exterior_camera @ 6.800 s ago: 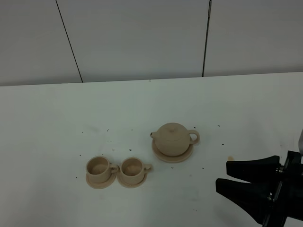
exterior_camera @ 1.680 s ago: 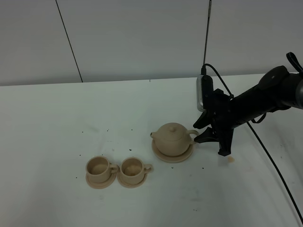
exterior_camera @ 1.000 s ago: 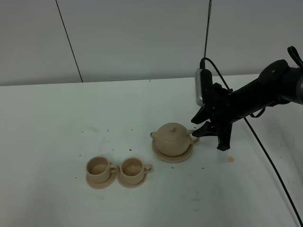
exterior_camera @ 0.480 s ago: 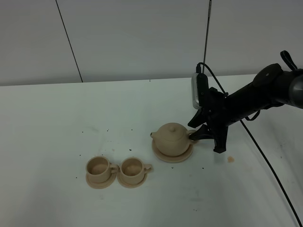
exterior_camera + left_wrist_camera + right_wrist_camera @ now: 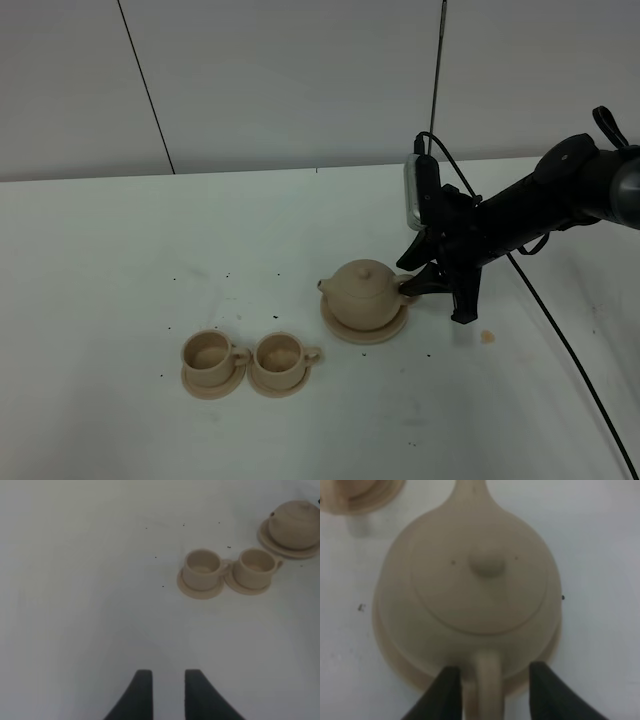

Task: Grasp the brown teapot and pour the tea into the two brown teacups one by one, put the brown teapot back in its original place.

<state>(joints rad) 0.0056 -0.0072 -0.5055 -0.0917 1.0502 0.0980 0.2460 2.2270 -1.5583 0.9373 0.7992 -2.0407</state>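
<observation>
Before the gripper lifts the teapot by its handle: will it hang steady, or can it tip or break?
The teapot is probably stiff and brittle, since it looks like matte ceramic. If it is held only by the thin handle, the wide round body may swing spout-down. The lid seems to rest loose on top, so it might slide off in a steep tilt.

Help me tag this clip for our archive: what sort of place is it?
Probably a robot lab or test bench, not a home: a white table, a plain panelled wall behind, and a cabled black arm by a teapot and two cups.
</observation>
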